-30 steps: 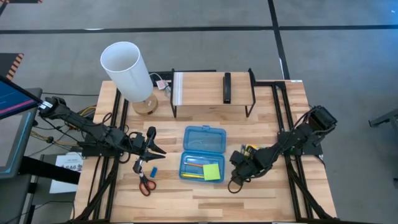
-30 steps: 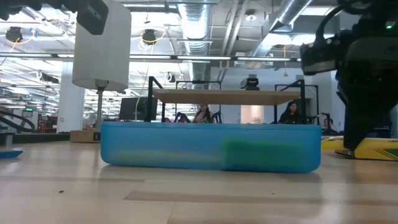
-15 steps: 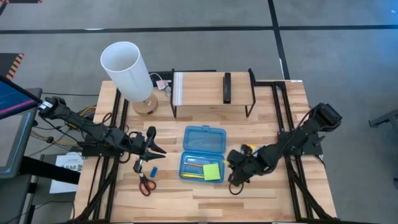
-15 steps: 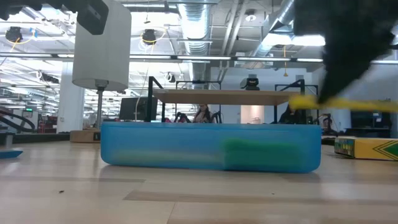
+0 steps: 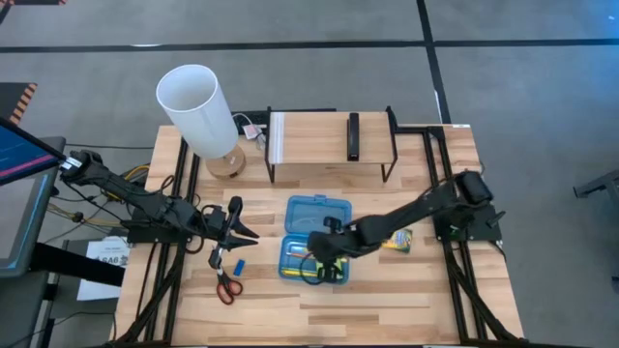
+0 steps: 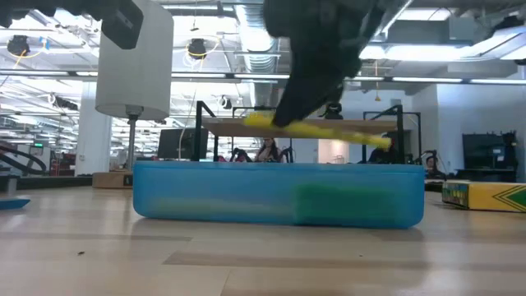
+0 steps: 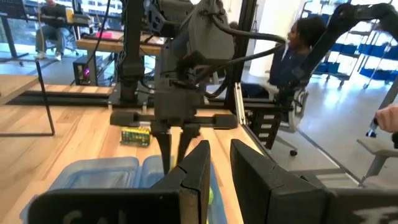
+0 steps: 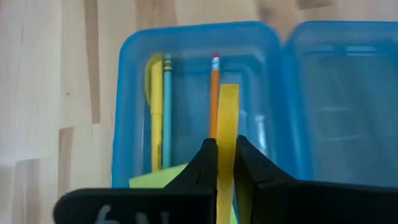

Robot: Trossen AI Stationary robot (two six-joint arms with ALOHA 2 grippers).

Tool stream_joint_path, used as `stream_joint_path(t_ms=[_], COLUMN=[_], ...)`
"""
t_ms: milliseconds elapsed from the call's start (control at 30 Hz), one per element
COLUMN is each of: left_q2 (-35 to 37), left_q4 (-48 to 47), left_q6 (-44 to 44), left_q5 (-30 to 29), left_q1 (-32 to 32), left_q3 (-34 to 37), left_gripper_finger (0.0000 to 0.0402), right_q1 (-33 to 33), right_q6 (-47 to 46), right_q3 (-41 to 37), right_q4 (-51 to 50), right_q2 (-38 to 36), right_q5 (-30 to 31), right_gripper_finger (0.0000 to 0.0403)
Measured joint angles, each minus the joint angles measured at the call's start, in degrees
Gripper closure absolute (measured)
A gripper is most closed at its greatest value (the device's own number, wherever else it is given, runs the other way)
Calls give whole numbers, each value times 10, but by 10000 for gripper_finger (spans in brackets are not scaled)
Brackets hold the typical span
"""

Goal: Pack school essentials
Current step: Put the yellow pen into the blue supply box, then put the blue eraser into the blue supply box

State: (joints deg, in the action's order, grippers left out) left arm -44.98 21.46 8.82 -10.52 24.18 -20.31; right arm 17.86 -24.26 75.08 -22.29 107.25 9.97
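Observation:
The open blue translucent case [image 5: 314, 237] lies mid-table and holds a yellow pencil [image 8: 155, 118], a light-blue stick [image 8: 167, 112], an orange pencil [image 8: 214, 93] and a green sticky-note pad [image 8: 155, 180]. My right gripper [image 5: 324, 256] hovers over the case, shut on another yellow pencil [image 6: 316, 129]. The crayon box [image 5: 397, 239] lies flat to the right of the case. The red-handled scissors [image 5: 227, 282] and the blue eraser [image 5: 240, 265] lie to its left. My left gripper [image 5: 244, 224] is nearly shut and empty above them. My right gripper pinches the yellow pencil [image 8: 227, 134] between its two fingers, near one end [image 6: 275, 123]. The fingers come from above, slanting down, and lie across it. The pencil is lifted clear above the case, nearly level, its free end [image 6: 378, 141] tipped a little down.
A lamp with a white shade [image 5: 198, 106] stands at the far left. A wire shelf [image 5: 329, 145] at the far edge bears a black bar [image 5: 353, 135]. People sit in the room beyond the table [image 7: 298, 56].
My right gripper has lifted the yellow pencil off the table beside the crayon box. It has carried the pencil toward the table's left edge until it is over the open case. The crayon box has stayed where it was.

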Motion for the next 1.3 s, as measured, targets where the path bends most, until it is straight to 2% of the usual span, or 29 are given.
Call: stream_joint_path(t_ms=[133,300,600,733,1000,1300], left_q2=[0,0,0,0,0,-2], left_q4=[-8,-12,-21,-31,-81,-225], left_q6=[5,9,43,54,130,300], left_q5=[0,0,-4,-7,-9,-137], left_q1=[0,0,0,0,16,90], left_q3=[0,0,0,0,0,0], left_gripper_finger=[352,352,352,352,352,352], right_q1=[-11,-19,-13,-14,-10,2], right_q6=[32,38,38,38,71,107], right_q3=[22,23,22,28,55,61], right_q4=[3,3,-12,-17,-21,-39], right_q2=[38,51,42,41,41,33], right_q5=[-21,-41,-41,-41,-40,-40], right_gripper_finger=[359,336,247,221,224,241])
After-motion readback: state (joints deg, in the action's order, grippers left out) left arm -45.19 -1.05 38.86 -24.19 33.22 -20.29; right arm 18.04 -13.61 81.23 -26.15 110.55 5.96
